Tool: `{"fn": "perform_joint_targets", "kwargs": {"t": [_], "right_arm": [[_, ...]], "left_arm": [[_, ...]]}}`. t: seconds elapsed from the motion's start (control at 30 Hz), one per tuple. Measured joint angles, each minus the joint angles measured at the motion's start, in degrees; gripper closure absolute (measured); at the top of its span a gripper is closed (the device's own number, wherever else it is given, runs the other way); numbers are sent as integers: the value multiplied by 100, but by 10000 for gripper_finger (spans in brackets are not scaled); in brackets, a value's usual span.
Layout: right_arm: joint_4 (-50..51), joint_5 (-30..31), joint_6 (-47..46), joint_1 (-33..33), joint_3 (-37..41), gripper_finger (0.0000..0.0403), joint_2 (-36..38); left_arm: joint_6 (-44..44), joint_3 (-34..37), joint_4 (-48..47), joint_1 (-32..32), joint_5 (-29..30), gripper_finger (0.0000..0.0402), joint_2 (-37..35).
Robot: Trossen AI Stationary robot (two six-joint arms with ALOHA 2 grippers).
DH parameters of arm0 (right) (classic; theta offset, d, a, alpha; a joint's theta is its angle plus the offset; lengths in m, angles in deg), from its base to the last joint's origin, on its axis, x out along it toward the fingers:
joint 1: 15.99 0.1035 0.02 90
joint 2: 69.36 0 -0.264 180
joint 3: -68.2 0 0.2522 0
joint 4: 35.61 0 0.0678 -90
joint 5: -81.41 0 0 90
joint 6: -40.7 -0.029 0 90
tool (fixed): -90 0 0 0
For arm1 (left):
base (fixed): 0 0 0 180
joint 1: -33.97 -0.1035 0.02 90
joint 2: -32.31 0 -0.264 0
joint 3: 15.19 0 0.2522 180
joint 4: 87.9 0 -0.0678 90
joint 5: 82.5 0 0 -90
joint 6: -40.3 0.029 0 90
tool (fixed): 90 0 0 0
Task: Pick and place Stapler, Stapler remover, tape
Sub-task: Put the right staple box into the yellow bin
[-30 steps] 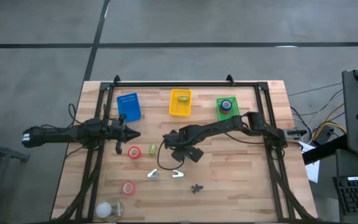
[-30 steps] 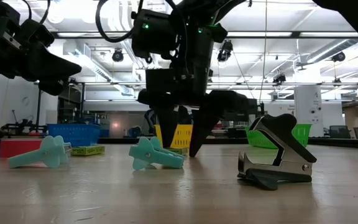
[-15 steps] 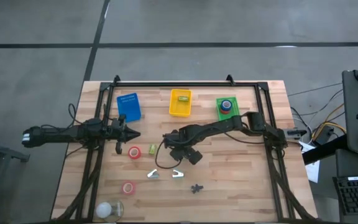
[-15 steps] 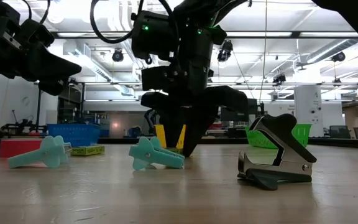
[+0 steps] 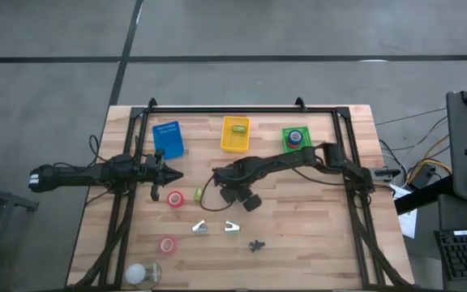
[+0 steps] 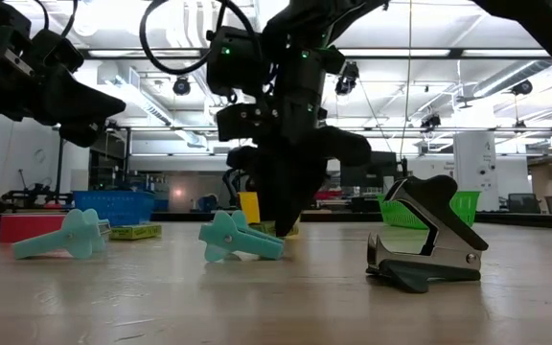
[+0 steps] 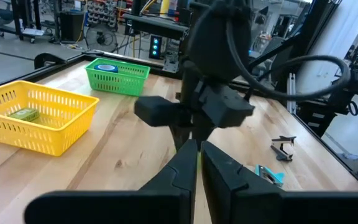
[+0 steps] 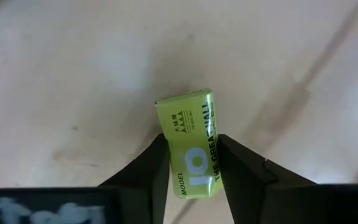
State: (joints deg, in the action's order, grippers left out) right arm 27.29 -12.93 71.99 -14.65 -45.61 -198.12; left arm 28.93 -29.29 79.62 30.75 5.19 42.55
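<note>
Wooden table [image 5: 314, 235] status: yellow basket [image 5: 235, 135] and green basket [image 5: 295, 139] each hold an item, right gripper [image 8: 191, 163] clamped on the staple box [image 8: 193, 154] mid-table, staple remover [image 6: 427, 247] and tape rolls [image 5: 174, 198] unplaced, left gripper [image 5: 171, 175] idle, closed.

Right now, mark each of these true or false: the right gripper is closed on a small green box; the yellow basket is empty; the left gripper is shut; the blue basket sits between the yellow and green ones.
1. The right gripper is closed on a small green box. True; its fingers press both sides.
2. The yellow basket is empty. False: a green box lies in it.
3. The left gripper is shut. True.
4. The blue basket sits between the yellow and green ones. False: the yellow one is in the middle, with the green basket on its other side.
</note>
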Motion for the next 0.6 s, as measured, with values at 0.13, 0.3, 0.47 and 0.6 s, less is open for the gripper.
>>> {"fn": "perform_joint_targets", "kwargs": {"t": [0.13,0.3,0.47,0.6], "right_arm": [[11,9,-224,-144,0,275,201],[-1,304,-312,-357,0,282,677],[-67,326,-287,-787,-2,288,1123],[-277,335,-409,-1290,-5,281,1334]], "left_arm": [[2,0,2,-2,-1,376,0],[2,0,0,-1,0,376,-2],[2,0,0,0,0,376,-2],[2,0,0,-2,0,376,0]]}}
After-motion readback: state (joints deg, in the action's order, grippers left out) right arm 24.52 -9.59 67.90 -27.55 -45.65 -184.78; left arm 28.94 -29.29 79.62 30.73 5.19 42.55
